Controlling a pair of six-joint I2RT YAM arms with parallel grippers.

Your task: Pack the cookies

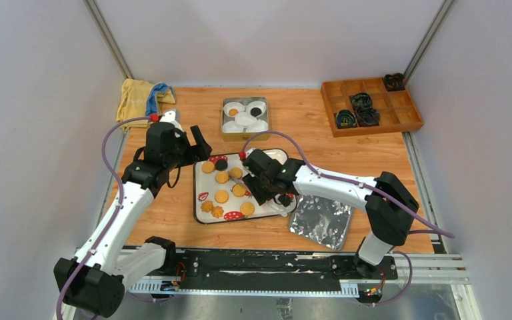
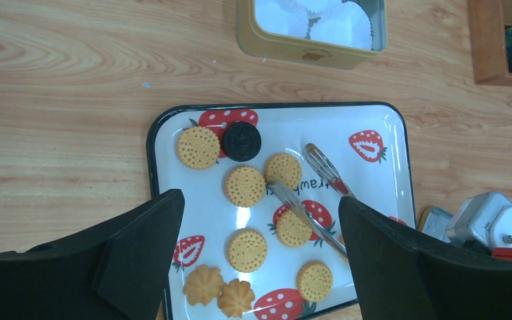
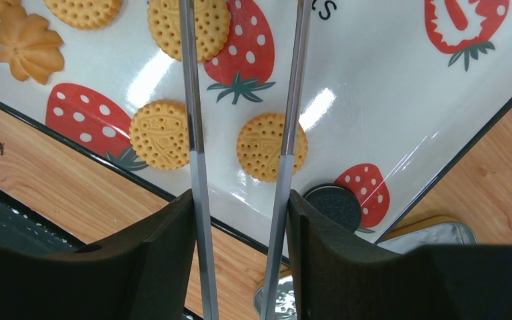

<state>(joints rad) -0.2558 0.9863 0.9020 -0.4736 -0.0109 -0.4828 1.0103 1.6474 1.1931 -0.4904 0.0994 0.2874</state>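
Cookies [image 2: 245,185] on tray [image 2: 373,183], crossed by tongs [image 2: 325,170].
Tongs are clamped in the right pincer [image 3: 241,200]; left pincer [image 2: 260,200] is held wide, empty.

Small round golden cookies [image 1: 222,197] lie on the white strawberry-print tray [image 1: 196,191], with slim metal tongs [image 3: 192,133] in the right gripper [image 1: 265,189] over them. A square metal tin [image 1: 225,120] sits just behind the tray, white paper cups [image 1: 244,119] in it. Crinkly silver foil-covered tray [image 1: 320,221] at the tray's near-right corner, yellow cloth [image 1: 133,100] back left, wooden compartment box [image 1: 400,120] back right.

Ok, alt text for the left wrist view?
A white strawberry-print tray holds six round golden biscuits, one black biscuit and two flower-shaped ones, silver metal tongs poised over them. The left arm's open black jaws frame the bottom.
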